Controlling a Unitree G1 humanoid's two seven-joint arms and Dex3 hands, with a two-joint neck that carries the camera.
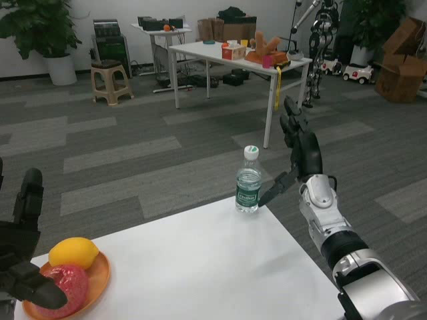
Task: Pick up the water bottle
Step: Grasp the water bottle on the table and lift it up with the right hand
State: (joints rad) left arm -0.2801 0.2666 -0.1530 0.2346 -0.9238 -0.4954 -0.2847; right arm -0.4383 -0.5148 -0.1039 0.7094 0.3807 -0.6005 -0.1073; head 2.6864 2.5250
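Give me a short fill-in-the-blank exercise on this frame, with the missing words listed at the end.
1. The water bottle stands upright near the far ____ of the white table.
2. The right hand is beside the bottle, fingers apart, holding ____.
3. The lemon lies on an ____ plate.
4. The bottle's cap is ____.

Missing words: corner; nothing; orange; white
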